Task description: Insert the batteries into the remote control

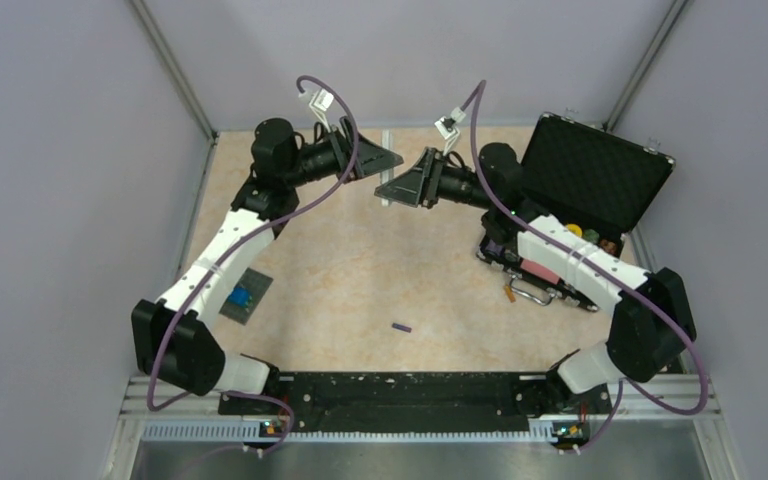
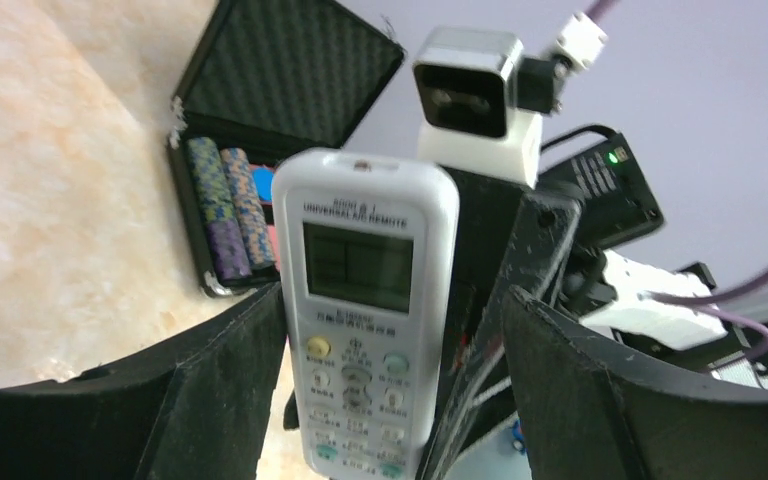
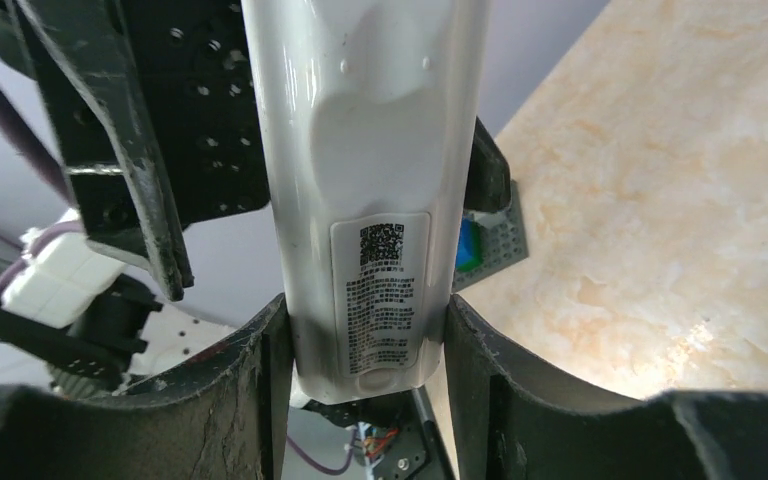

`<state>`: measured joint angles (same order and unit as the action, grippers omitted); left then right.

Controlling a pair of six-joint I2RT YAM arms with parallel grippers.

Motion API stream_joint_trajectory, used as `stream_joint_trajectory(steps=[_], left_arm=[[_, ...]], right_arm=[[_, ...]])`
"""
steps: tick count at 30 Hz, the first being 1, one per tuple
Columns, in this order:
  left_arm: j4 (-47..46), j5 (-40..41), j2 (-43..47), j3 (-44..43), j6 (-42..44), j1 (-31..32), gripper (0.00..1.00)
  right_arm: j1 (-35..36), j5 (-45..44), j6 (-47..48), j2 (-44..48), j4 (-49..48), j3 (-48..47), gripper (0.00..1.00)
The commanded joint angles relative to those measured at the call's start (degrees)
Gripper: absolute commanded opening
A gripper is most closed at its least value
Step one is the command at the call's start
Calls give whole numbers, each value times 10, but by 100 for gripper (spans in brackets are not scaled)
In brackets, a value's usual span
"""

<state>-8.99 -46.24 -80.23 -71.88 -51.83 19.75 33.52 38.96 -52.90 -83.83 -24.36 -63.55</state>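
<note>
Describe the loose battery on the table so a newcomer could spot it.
Look at the beige table, toward the black rail along its near edge. Just ahead of the rail's middle lies the battery: a tiny dark purple cylinder, unlike the flat grey card further left.

Remote control (image 2: 360, 250) stands between my left gripper (image 2: 390, 330) and right gripper (image 3: 368, 330), above the far middle of the table (image 1: 360, 270). 1 battery (image 1: 401, 326) lies on it, near centre, before both. Card (image 1: 246, 296) lies left, beside my left arm. Case (image 1: 590, 170) sits right, chip stacks (image 2: 222, 205) inside it.
</note>
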Motion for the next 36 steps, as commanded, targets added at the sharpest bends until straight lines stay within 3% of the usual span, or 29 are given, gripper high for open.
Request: stream_joint_trajectory(steps=[1,9,12,16,22,36], left_arm=[[60,50,30,-55,79,4,82],[193,153,15,-90,110,9,78],[207,142,-3,-110,107,10,75],[271,187,-9,-132,149,13,72],[300,210,-7,-126,177,18,61],[349,245,-26,-145,211,28,56]], right_arm=[[29,-87,133,41,145,-71,20],[78,-220,250,34,263,-112,19],[98,-266,278,27,285,-121,17],[113,-302,299,17,305,-131,17],[122,-337,321,0,345,-160,16],[133,-333,372,-20,380,-179,16]])
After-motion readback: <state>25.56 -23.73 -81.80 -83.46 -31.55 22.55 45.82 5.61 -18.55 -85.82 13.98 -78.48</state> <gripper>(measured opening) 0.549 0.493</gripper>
